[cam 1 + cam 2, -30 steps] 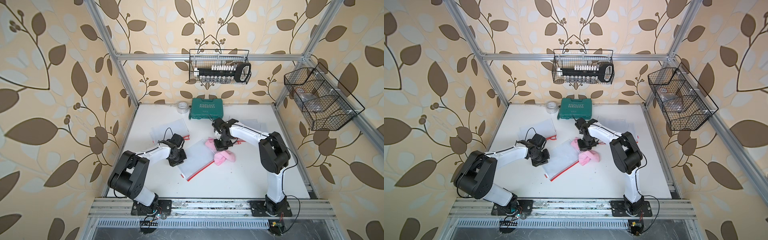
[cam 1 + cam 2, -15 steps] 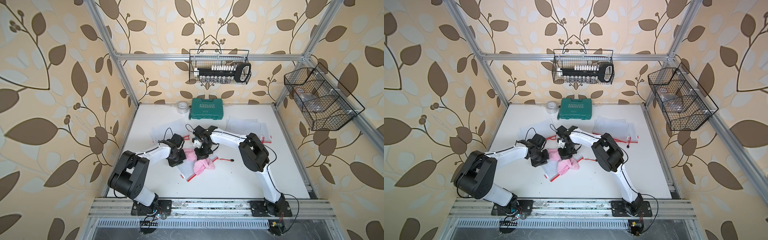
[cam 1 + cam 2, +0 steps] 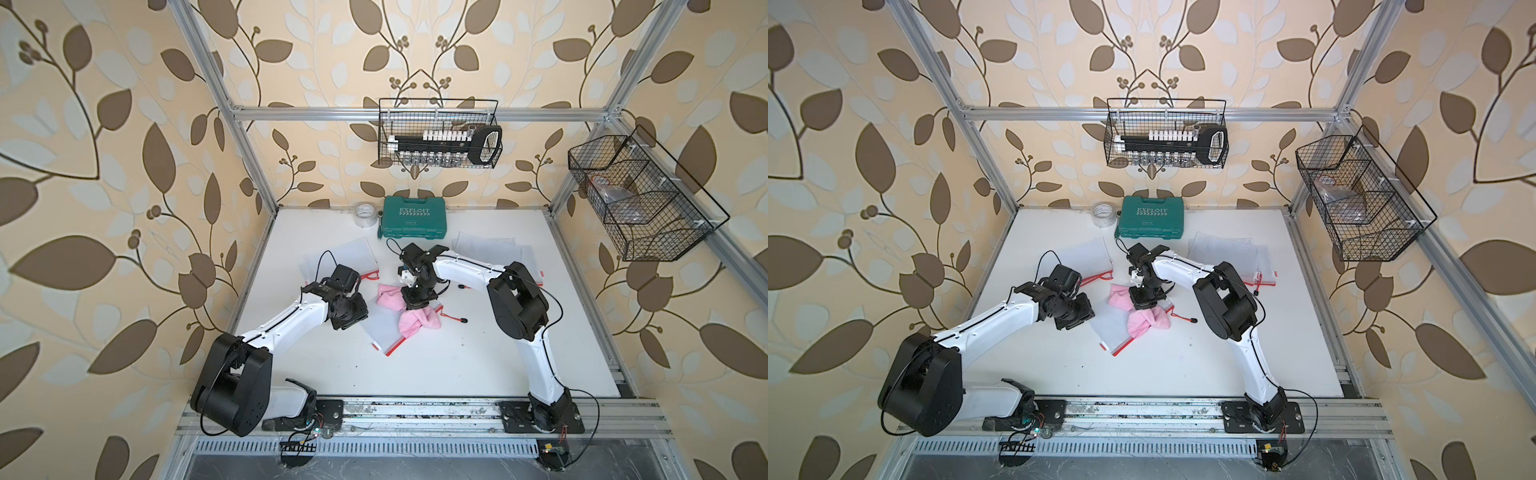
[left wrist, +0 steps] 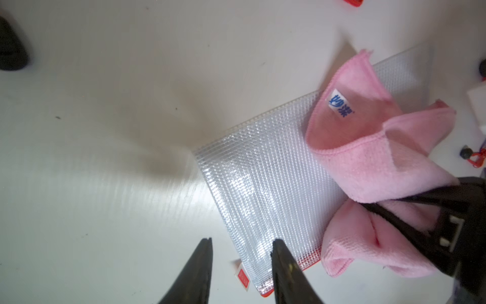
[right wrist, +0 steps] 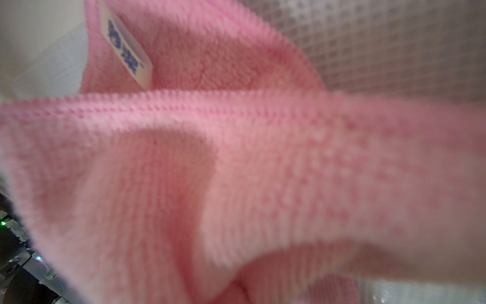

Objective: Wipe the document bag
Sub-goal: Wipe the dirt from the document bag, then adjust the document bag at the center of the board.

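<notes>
The document bag [image 3: 383, 331] lies flat on the worktop [image 3: 457, 374] at the centre of both top views. It looks thin, light and probably slippery. The right gripper [image 3: 418, 303] pinches the soft pink cloth [image 3: 417, 322] on it, while the left gripper [image 4: 240, 252], jaws parted and empty, hovers at its red-edged corner, the likeliest spot to pin it.

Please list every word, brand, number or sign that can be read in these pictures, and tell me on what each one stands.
"EXPLOIT", with a row of arrows under it: lid of the green case; the smaller line below is too small to read.
"妙潔", blue, as far as I can tell: white tag on the pink cloth.
Print on the red label at the document bag corner: blurred, unreadable.
</notes>
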`<control>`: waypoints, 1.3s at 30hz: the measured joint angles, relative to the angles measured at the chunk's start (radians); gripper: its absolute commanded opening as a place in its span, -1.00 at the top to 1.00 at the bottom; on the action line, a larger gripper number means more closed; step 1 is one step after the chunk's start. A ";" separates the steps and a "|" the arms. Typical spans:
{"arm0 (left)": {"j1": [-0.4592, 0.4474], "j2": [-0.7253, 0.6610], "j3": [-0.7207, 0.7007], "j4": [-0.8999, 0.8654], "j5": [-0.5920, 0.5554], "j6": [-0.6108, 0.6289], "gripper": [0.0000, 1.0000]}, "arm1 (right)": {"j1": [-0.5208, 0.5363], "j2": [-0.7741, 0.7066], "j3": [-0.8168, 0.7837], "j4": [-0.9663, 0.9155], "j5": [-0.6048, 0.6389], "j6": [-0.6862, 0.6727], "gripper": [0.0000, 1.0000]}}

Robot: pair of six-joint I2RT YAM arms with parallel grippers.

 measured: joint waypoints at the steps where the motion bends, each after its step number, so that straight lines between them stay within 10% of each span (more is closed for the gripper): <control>1: 0.010 0.008 -0.016 0.010 0.004 -0.006 0.11 | 0.000 0.000 0.000 0.000 0.000 -0.003 1.00; 39: 0.051 0.024 -0.377 0.813 0.230 -0.271 -0.04 | -0.043 -0.006 -0.077 0.086 -0.211 0.010 1.00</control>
